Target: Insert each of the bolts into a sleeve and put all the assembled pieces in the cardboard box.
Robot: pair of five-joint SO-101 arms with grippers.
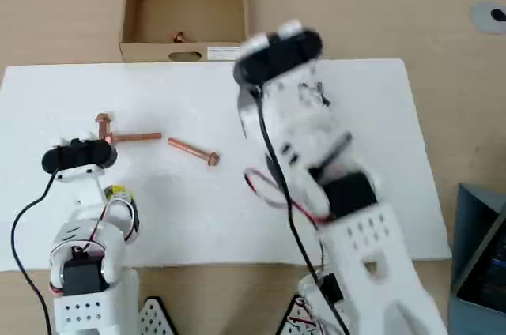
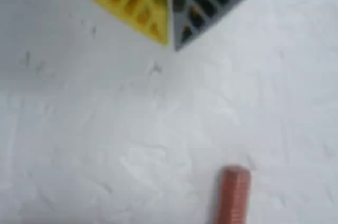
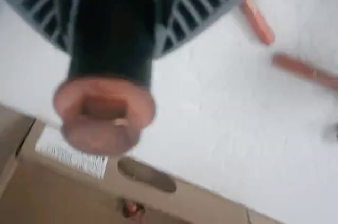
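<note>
My right gripper (image 3: 116, 39) clamps a bolt-filled black sleeve (image 3: 113, 18), the cardboard box (image 3: 200, 203) wall just ahead of its jaws, so releasing now could drop it outside; my left gripper (image 2: 171, 36) is clenched empty.

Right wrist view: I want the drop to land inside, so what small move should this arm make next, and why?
Probably carry the assembled piece a little farther, past the cardboard box's front wall, before opening. The right claw is shut on it, and it seems to hang over the white mat beside that wall, not yet over the box floor, where another piece lies.
</note>
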